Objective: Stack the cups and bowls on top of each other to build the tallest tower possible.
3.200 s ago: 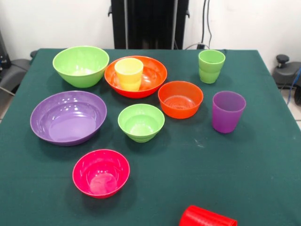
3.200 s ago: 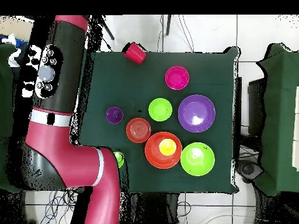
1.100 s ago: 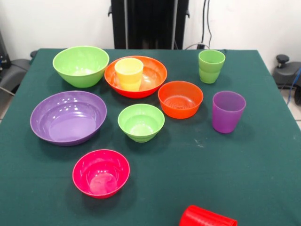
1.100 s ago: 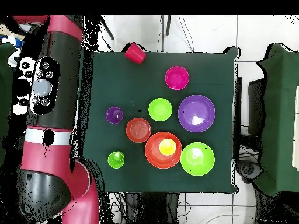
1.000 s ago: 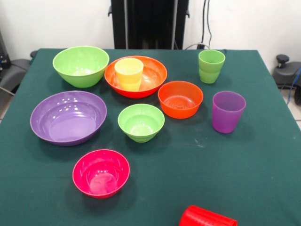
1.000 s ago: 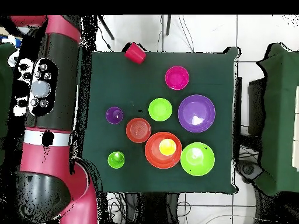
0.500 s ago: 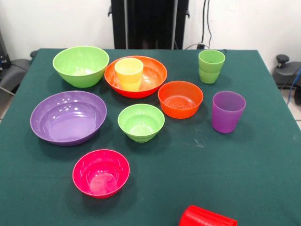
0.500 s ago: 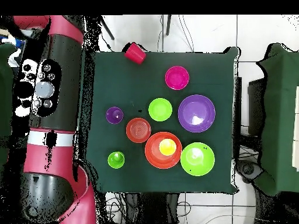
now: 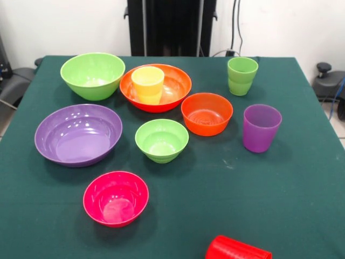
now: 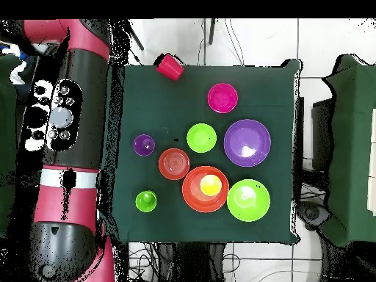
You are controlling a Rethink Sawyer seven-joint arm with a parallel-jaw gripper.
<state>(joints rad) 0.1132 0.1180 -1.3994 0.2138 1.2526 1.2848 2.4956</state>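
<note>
The yellow cup (image 9: 147,83) stands inside the large orange bowl (image 9: 180,86). The large lime green bowl (image 9: 92,74) and large purple bowl (image 9: 78,134) sit to the left. The small lime green bowl (image 9: 161,140), small orange bowl (image 9: 206,113) and small pink bowl (image 9: 115,197) sit apart in the middle. The light green cup (image 9: 242,75) and purple cup (image 9: 261,128) stand upright at the right. The red cup (image 9: 237,249) lies on its side at the near edge. Only the arm (image 10: 66,139) shows, beside the table; its gripper is out of view.
The green cloth table (image 9: 291,183) holds all the pieces. In the overhead view the red cup (image 10: 170,66) overhangs the table's top edge. The robot's black pedestal (image 9: 171,27) stands behind the far side.
In the overhead view the arm has swung off the table's corner to stand alongside it, uncovering the light green cup. Nothing on the table has moved.
</note>
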